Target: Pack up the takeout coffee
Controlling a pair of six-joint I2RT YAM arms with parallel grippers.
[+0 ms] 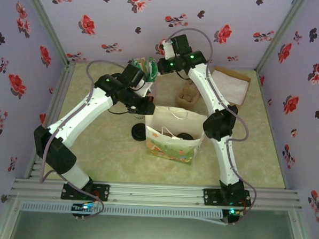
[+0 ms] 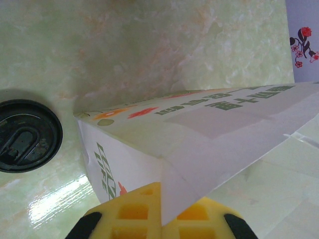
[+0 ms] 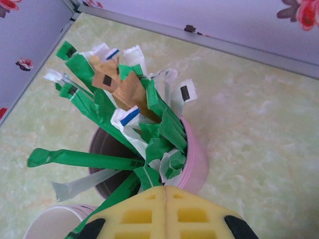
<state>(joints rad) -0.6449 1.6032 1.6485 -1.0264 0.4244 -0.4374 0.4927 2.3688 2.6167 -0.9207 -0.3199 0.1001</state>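
pinching the paper bag [image 2: 209, 134], left fingers [image 2: 133, 215] clamped; right fingers [image 3: 137, 217] shut, touching sachets [image 3: 149, 144].

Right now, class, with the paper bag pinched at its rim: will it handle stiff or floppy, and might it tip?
The paper bag will probably flex: its thin wall bends where the shut left gripper pinches it. It looks light, so it would likely slide on the glossy table. Standing tall and open, it may tip.

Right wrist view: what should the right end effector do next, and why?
Probably a short lift to test the pinch: the right end effector is shut among green sachets in the pink cup, while the left end effector clamps the paper bag.
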